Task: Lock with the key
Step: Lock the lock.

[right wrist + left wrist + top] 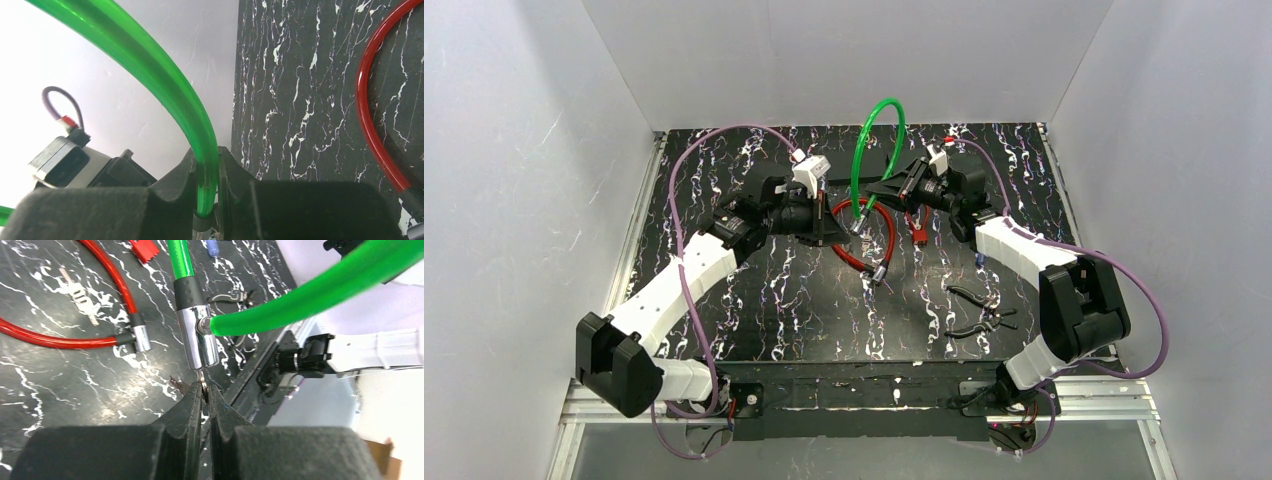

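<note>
Turning the key appears to be the step in hand. On the table (824, 310) two cable locks show: one green cable lock (879, 125) held aloft, its loop pinched between the right gripper's (206, 167) jaws, and one red cable lock (55, 340) lying flat. One pair of pliers (984, 310) lies well apart. One chrome barrel (200, 342) takes one key (202, 381), nipped tight in the left gripper's (204, 391) jaws. Next, I judge, comes a steady twist about the barrel's axis.

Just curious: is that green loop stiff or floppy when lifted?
Probably springy rather than floppy: the green cable holds an arch above the right gripper pinching it. Its chrome lock barrel likely makes that end heavy. The glossy surface may be slippery.
</note>
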Robot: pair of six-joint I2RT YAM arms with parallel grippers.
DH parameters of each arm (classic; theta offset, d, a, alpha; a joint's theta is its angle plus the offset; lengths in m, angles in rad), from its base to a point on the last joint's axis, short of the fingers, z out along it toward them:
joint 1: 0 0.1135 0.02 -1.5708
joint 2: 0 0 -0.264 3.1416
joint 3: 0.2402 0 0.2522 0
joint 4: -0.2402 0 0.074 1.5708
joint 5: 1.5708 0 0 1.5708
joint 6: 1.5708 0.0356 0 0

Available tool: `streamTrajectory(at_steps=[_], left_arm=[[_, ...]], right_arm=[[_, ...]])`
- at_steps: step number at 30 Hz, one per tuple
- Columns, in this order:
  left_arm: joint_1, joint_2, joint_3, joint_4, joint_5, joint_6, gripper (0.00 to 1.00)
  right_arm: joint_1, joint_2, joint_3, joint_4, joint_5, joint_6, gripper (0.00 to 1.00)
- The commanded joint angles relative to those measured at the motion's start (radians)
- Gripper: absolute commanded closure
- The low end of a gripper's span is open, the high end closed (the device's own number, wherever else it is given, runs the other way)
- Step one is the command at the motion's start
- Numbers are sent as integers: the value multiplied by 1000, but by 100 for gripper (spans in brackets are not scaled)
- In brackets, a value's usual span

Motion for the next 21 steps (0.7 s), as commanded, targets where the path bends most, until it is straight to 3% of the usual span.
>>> streamTrajectory(at_steps=[1,7,13,16,18,21], left_arm=[[12,8,-34,101,222,-157,100],[29,7,-46,93,221,-150,100],[35,13,8,51,154,-100,72],[35,27,20,46,147,-96,65],[35,34,25,39,139,-92,65],[35,42,32,32,142,-87,77]], right_arm=[[11,-55,10,127,-31,38,99],[11,-54,3,138,-28,47,99],[11,-47,5,130,-24,49,99],[11,-48,5,131,-23,49,99],[11,-50,5,131,-24,49,99],[11,-52,2,131,-25,48,99]])
